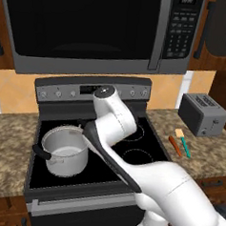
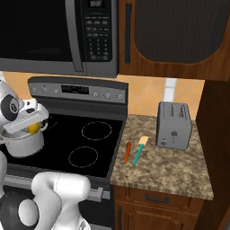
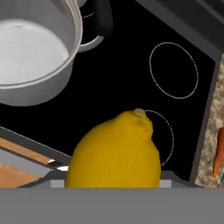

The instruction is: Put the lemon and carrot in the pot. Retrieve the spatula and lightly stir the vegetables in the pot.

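Gripper clamped on lemon, held near pot rim for drop; carrot on counter.

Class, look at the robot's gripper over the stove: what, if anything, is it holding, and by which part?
The gripper holds the lemon, clasped across its rounded body near the pot; exactly where the fingers touch it is hidden.

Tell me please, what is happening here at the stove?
The robot arm carries the lemon in its gripper, to the right of the steel pot on the stove's left side. The pot looks empty so far. The carrot and the spatula lie side by side on the counter right of the stove, in front of the toaster, untouched.
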Robot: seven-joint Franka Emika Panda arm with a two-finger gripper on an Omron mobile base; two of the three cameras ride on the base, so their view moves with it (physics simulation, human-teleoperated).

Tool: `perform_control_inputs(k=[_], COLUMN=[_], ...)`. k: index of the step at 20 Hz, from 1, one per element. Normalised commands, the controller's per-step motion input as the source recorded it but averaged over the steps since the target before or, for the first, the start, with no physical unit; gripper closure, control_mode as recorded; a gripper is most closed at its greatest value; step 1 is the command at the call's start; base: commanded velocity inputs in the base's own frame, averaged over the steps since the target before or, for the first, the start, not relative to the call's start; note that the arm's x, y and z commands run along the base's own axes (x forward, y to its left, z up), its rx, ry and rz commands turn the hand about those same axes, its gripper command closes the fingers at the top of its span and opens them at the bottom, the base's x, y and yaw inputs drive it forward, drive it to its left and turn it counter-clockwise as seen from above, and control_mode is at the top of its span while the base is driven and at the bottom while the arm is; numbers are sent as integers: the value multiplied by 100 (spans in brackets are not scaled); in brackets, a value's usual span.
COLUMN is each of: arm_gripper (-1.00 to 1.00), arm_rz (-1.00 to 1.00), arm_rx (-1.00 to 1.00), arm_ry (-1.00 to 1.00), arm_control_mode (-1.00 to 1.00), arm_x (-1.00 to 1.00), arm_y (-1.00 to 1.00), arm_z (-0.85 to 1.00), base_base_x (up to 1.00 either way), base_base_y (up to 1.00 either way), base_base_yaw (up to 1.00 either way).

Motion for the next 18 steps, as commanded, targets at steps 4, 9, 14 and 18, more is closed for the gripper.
perform_control_inputs(k=[4, 9, 14, 18], arm_gripper=[100, 100, 100, 100], arm_rz=[4, 1, 0, 0], arm_rx=[0, 0, 5, 1], arm_ry=[1, 6, 17, 15], arm_control_mode=[-100, -100, -100, -100], arm_x=[44, 52, 50, 53], arm_y=[100, 82, 54, 54], arm_z=[0, -1, -35, -56], base_base_x=[0, 0, 0, 0], base_base_y=[0, 0, 0, 0], base_base_yaw=[0, 0, 0, 0])
